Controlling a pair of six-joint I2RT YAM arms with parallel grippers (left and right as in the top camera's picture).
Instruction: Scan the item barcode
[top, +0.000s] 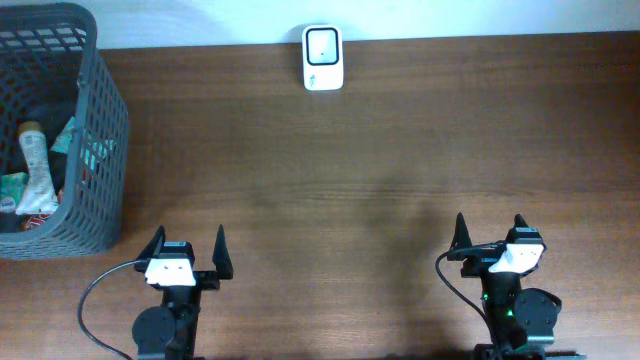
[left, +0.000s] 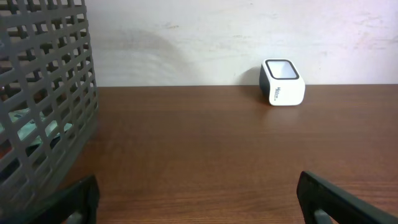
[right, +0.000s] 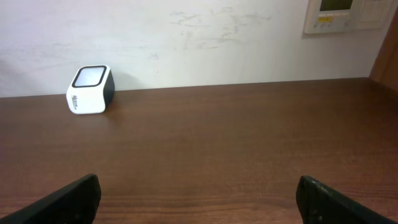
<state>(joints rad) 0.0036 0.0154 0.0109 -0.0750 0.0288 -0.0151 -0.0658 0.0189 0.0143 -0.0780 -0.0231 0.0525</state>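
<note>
The brown wooden worktop (top: 400, 150) carries a grey mesh basket (top: 108, 140) at its far left corner; the basket reaches past the left edge of the overhead view. Inside it lie the goods to be scanned: a pale tube (top: 34, 160) with a dark cap, pointing toward the far edge, and just right of it a teal packet (top: 68, 135); more wrappers sit below the tube, too jumbled to name. No barcode can be made out on any of them.

A white barcode scanner (top: 322, 58) with a dark-framed window on top stands at the far edge, near its middle, well apart from the basket; the left wrist view shows it (left: 283, 82) against the pale wall, right of centre, with the basket wall (left: 43, 93) filling the left side and something teal behind the mesh; the right wrist view shows it (right: 90, 90) at the left, and a cream wall panel (right: 351, 14) at the upper right.

The left gripper (top: 190, 236) sits at the near edge, below the basket's right side; its fingers are spread wide, with nothing between them. The right gripper (top: 490, 228) sits at the near edge toward the right corner; it too is spread wide and holds nothing. In each wrist view the two dark fingertips show only at the bottom corners, with bare wood between them (left: 202, 205) (right: 199, 202).
</note>
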